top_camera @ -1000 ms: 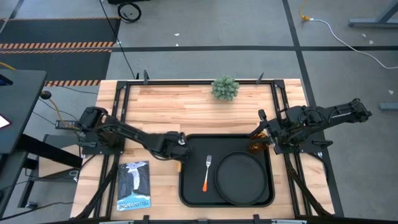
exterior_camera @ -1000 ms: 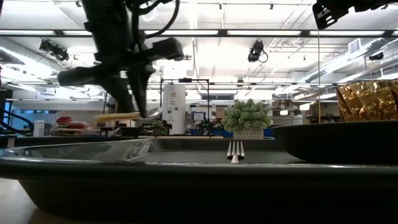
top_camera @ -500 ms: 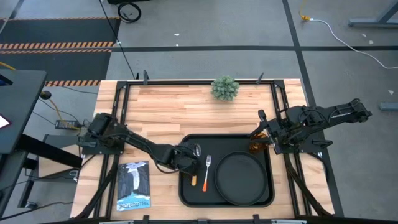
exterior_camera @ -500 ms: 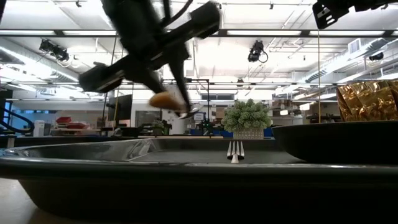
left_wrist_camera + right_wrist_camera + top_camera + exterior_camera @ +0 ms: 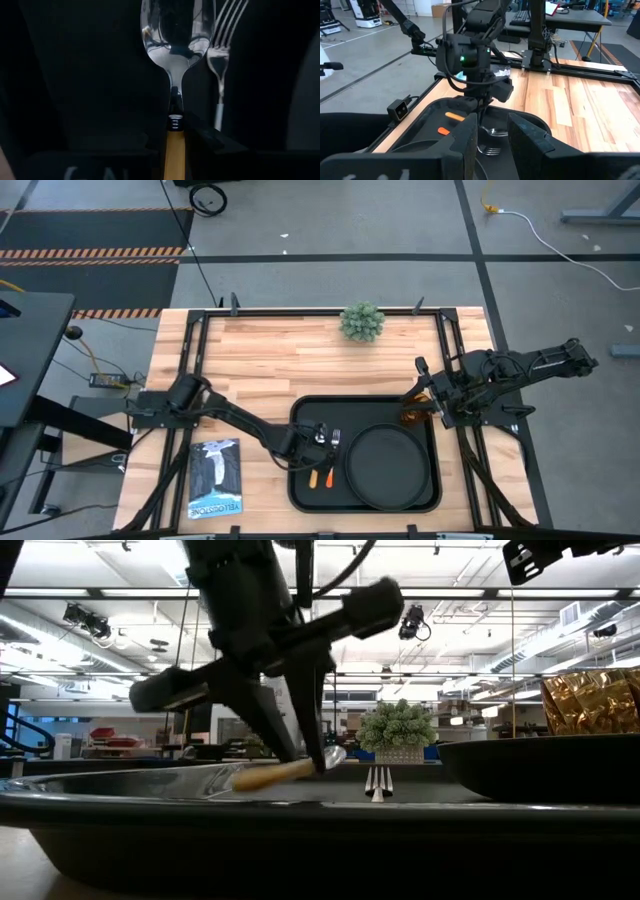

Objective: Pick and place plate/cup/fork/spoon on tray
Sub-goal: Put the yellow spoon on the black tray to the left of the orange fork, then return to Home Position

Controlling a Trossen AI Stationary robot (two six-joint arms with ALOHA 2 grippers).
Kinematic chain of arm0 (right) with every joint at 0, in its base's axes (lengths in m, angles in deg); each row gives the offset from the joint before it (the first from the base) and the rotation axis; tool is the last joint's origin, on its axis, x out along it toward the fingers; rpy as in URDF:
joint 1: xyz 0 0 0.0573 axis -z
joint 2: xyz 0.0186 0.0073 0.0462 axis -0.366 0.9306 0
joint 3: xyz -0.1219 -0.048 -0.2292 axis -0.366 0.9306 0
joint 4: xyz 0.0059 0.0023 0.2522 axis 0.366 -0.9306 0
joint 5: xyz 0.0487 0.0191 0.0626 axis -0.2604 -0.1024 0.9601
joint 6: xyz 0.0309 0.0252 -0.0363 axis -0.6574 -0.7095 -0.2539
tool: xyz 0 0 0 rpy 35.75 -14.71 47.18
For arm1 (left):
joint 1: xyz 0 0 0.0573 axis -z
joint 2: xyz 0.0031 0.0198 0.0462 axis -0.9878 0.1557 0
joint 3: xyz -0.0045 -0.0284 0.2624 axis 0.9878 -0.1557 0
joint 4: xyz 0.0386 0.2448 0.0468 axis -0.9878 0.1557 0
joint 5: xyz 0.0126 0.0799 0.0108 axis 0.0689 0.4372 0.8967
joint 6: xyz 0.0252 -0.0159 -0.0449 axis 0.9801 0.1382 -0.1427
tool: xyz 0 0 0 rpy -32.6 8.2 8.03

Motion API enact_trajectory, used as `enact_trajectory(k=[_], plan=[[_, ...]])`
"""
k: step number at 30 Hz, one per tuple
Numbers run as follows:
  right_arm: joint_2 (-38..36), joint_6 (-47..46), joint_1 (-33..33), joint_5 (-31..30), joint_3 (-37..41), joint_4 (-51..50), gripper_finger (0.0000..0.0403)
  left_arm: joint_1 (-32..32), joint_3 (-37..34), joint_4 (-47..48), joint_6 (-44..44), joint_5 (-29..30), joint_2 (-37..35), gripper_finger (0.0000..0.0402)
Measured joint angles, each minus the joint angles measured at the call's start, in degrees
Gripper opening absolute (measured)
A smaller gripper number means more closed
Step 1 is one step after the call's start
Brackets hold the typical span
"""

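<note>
Since a second ago the left claw (image 5: 318,442) has been carried from the tray's left edge in over the tray (image 5: 300,492), and the spoon (image 5: 312,477) has been lowered beside the fork (image 5: 329,470).

High view: the spoon's tan handle is seen just left of the fork's handle, both on the tray floor left of the plate (image 5: 385,468). The right claw (image 5: 425,406) is parked at the tray's far right corner over the cup (image 5: 411,416); its fingers are partly open. A booklet (image 5: 214,477) and a small plant (image 5: 361,321) lie on the wooden surface (image 5: 260,360).

Low view: the left claw (image 5: 305,755) is closed on the spoon (image 5: 285,771), held tilted, handle end low over the tray (image 5: 250,815), apparently so it can be laid flat.

Left wrist view: the spoon (image 5: 176,40) is gripped at the neck, bowl forward, parallel to the fork (image 5: 223,45), presumably to keep the cutlery paired.

Right wrist view: the left arm is seen over the tray (image 5: 425,112); nothing sits between the right claw's fingers (image 5: 467,145).
</note>
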Motion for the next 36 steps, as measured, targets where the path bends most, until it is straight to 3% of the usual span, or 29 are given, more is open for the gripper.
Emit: enact_trajectory(k=[12, 25, 30, 36], plan=[[0.0, 0.0, 0.0, 0.0, 0.0, 0.0, 0.0114, 0.0, 0.0, 2.1, -3.0, -0.5, 1.0, 0.0061], [0.0, 0.0, 0.0, 0.0, 0.0, 0.0, 0.0114, 0.0, 0.0, 2.2, -2.8, -2.5, 1.0, 0.0146], [0.0, 0.0, 0.0, 0.0, 0.0, -0.5, 0.0114, -0.1, 0.0, 2.9, -0.1, -3.4, 0.4, 0.0152], [-0.1, 2.0, 0.0, 2.1, 0.0, -1.1, 0.0114, -1.8, 0.0, 6.7, 9.8, -5.6, -4.3, 0.0143]])
